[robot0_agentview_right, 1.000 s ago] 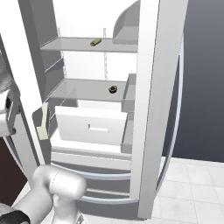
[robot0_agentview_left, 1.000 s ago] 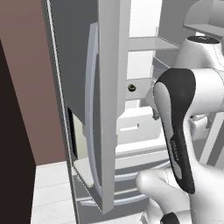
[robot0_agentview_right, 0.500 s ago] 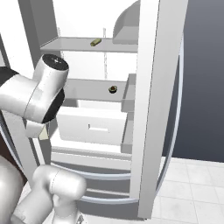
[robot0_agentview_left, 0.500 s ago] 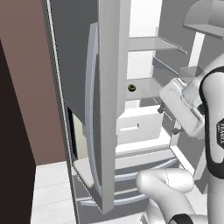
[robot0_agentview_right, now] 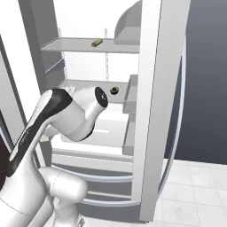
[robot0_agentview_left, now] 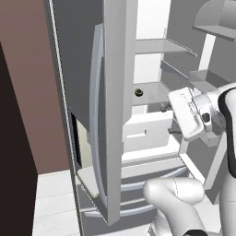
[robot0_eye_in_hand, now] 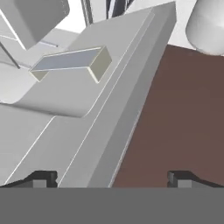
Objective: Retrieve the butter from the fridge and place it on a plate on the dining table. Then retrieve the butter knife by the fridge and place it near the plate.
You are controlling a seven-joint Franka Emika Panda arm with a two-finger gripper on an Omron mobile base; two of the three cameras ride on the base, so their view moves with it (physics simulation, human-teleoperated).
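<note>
We see the tool [robot0_eye_in_hand: 112, 177] with its two dark fingertips [robot0_eye_in_hand: 41, 178] standing wide apart at the near edge of the hand view, holding nothing and touching nothing. Beyond them runs a long grey edge of the fridge door, with a brown wall surface to its right; a pale rectangular block [robot0_eye_in_hand: 72, 63] juts from the grey door face farther on, and we cannot tell what it is.

In the left base view the white hand [robot0_agentview_left: 193, 115] sits at the right, in front of the open fridge [robot0_agentview_left: 115, 92], level with the white drawer [robot0_agentview_left: 147, 133], the wrist turned so the hand faces left. In the right base view the arm's dark-striped link and rounded white joint [robot0_agentview_right: 84, 115] rise from the lower left and cover the left part of the middle shelf.

The butter [robot0_agentview_right: 96, 43] lies on the upper shelf [robot0_agentview_right: 80, 44] inside the fridge, near its middle, well above and apart from the arm. A small dark round object [robot0_agentview_right: 114, 90] rests on the middle shelf, just right of the arm's joint.
</note>
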